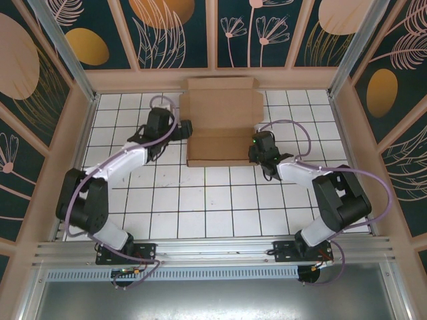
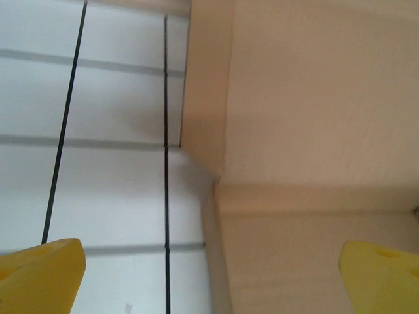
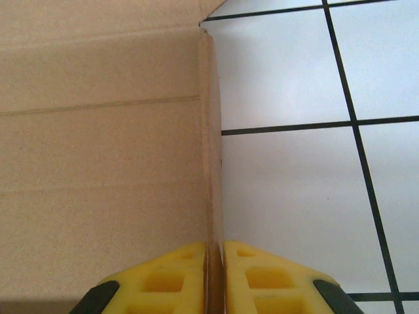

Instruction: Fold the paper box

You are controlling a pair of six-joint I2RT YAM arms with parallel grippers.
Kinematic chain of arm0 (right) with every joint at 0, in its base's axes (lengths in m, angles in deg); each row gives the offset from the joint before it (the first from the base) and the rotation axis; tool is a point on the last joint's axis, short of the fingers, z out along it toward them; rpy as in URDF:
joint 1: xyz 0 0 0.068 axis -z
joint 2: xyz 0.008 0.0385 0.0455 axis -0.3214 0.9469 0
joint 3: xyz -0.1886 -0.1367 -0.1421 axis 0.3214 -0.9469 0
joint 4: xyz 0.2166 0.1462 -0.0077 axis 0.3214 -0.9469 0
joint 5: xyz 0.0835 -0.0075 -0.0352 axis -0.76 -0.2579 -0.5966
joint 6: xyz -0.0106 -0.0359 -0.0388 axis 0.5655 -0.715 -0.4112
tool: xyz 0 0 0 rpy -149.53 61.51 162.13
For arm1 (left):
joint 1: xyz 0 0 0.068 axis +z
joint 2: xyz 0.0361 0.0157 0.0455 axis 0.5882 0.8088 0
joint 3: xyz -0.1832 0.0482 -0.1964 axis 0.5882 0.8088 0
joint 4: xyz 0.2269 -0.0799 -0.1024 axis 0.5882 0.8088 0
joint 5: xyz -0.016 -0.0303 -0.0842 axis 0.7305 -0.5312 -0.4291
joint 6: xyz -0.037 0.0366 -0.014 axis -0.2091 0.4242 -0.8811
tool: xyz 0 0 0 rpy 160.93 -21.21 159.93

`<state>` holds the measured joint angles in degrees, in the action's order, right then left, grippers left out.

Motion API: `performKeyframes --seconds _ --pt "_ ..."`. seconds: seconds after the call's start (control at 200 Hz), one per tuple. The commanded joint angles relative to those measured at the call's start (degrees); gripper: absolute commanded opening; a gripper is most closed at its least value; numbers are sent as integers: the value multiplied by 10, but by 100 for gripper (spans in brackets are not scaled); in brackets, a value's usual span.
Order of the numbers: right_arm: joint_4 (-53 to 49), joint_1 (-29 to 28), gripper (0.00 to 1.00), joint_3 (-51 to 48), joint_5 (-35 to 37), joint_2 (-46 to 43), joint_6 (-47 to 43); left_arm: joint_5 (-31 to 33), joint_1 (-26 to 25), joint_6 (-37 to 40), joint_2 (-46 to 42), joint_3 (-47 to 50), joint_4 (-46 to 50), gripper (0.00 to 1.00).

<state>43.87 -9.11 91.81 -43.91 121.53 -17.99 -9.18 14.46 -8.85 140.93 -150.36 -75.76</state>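
White-tiled bench [image 1: 220,200]. Box [image 1: 220,120] likely light, stiff; best held at edges. Right claw [image 3: 215,256] pinches its right wall; left claw [image 2: 211,271] gapes.

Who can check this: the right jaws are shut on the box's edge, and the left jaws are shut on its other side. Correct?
No. The left jaws are open, not shut: the left wrist view shows them spread wide by the box. The right jaws are indeed shut on its edge.
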Motion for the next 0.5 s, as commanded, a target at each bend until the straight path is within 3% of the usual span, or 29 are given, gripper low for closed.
performKeyframes --seconds 0.0,0.195,0.295,0.495 --pt "47 0 12 -22 13 -27 -58 -60 38 59 50 -109 48 96" --pt "104 1 11 -59 0 -48 -76 -128 59 141 191 -305 205 90" --pt "125 -2 11 -70 0 -50 -77 -111 62 159 247 -391 283 85" --pt "135 -4 11 -78 12 -50 -90 -99 74 185 292 -454 339 75"
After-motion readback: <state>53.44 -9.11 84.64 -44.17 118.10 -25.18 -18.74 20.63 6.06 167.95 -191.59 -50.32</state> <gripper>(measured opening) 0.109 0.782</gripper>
